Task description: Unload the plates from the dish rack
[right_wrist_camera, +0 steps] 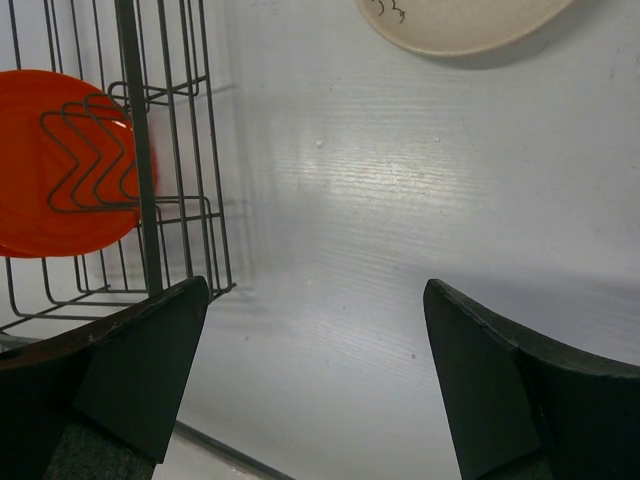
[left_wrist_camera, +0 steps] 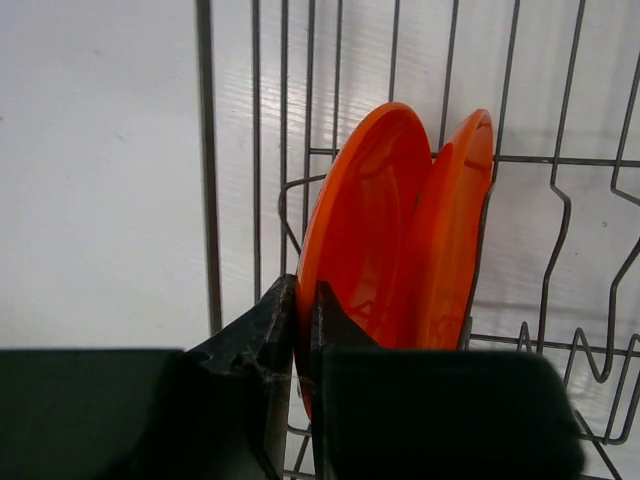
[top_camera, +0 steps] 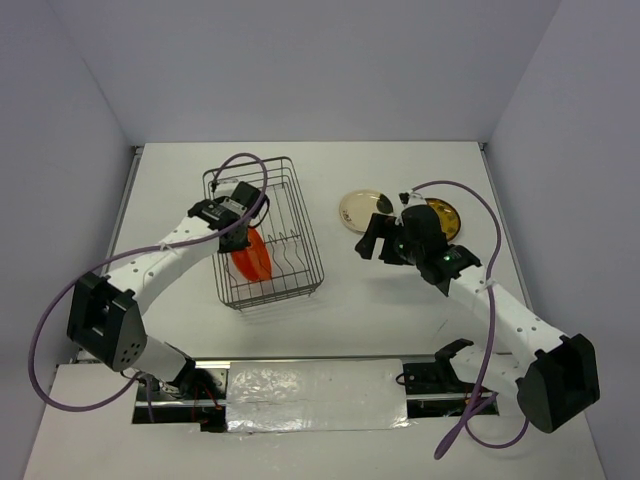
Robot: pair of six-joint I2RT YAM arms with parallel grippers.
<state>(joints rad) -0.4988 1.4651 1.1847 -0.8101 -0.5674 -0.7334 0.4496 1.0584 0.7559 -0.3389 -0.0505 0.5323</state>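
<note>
Two orange-red plates (left_wrist_camera: 365, 220) (left_wrist_camera: 455, 230) stand upright side by side in the dish rack (top_camera: 296, 200), showing as one orange patch (top_camera: 252, 258) from above. My left gripper (left_wrist_camera: 303, 292) reaches into the rack and is shut on the near rim of the left plate, one finger on each face. My right gripper (right_wrist_camera: 315, 300) hovers open over bare table to the right of the rack (right_wrist_camera: 135, 150), holding nothing. A cream plate with a black patch (top_camera: 360, 208) and a dark-rimmed yellow plate (top_camera: 447, 216) lie flat on the table behind it.
The rack's wire walls (left_wrist_camera: 205, 150) and slot prongs (left_wrist_camera: 560, 220) closely surround the plates. The cream plate's edge (right_wrist_camera: 460, 20) shows at the top of the right wrist view. The right arm (top_camera: 500, 310) stretches across the table's right side.
</note>
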